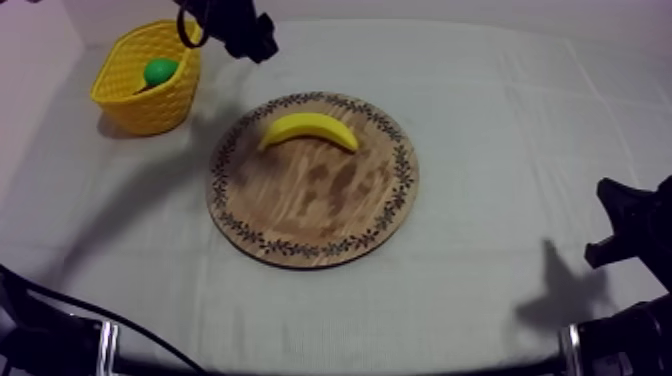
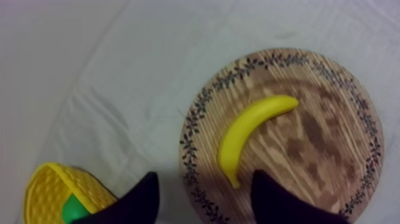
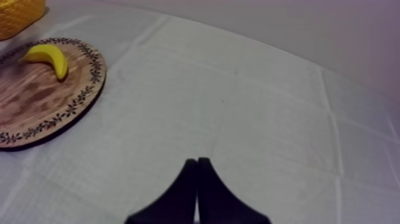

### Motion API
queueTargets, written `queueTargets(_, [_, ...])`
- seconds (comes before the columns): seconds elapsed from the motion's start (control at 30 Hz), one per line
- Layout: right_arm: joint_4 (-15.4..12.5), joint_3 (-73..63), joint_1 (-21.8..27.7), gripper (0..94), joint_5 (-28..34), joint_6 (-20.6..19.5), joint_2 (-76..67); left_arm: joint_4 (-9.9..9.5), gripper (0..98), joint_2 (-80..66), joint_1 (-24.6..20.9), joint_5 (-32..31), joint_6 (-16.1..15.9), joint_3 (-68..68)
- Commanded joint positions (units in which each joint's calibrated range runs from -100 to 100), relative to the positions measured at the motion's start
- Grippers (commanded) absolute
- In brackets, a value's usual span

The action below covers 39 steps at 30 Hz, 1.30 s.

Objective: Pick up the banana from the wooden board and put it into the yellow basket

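1 smooth, curved banana lay on 1 round wooden board under the left claw, fingers apart | 1 latticed yellow basket sat beside that claw | right claw was pressed together.

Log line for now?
left gripper open, between yellow basket and wooden board | banana on board | green fruit in basket | right gripper shut, at rest
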Motion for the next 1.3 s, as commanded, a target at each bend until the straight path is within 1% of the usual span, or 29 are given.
queueTargets(0.0, [0.0,0.0,0.0,0.3,0.0,0.0,0.0,0.94,78.6,0.6,-0.4,1.7,-4.6,-0.2])
queueTargets(0.07, [0.0,0.0,0.0,0.3,0.0,0.0,0.0,1.33,80.3,1.2,-0.6,2.7,-5.8,-0.7])
queueTargets(0.2, [0.0,0.0,0.0,0.3,0.0,0.0,0.0,1.47,76.6,2.6,-0.7,3.3,-7.0,-1.7])
queueTargets(0.37, [0.0,0.0,0.0,0.3,0.0,0.0,0.0,1.49,74.3,4.7,-0.9,3.4,-9.0,-2.1])
queueTargets(0.6, [0.0,0.0,0.0,0.3,0.0,0.0,0.0,1.2,69.0,8.7,-0.4,1.4,-11.0,-2.5])
queueTargets(0.7, [0.0,0.0,0.0,0.3,0.0,0.0,0.0,0.93,66.8,10.9,0.1,0.3,-11.0,-3.0])
queueTargets(0.93, [0.0,0.0,0.0,0.3,0.0,0.0,0.0,-0.35,68.3,17.4,1.1,-1.1,-9.6,-4.1])
queueTargets(1.27, [0.0,0.0,0.0,0.3,0.0,0.0,0.0,-0.41,66.4,25.3,0.6,-1.8,-9.4,-7.4])
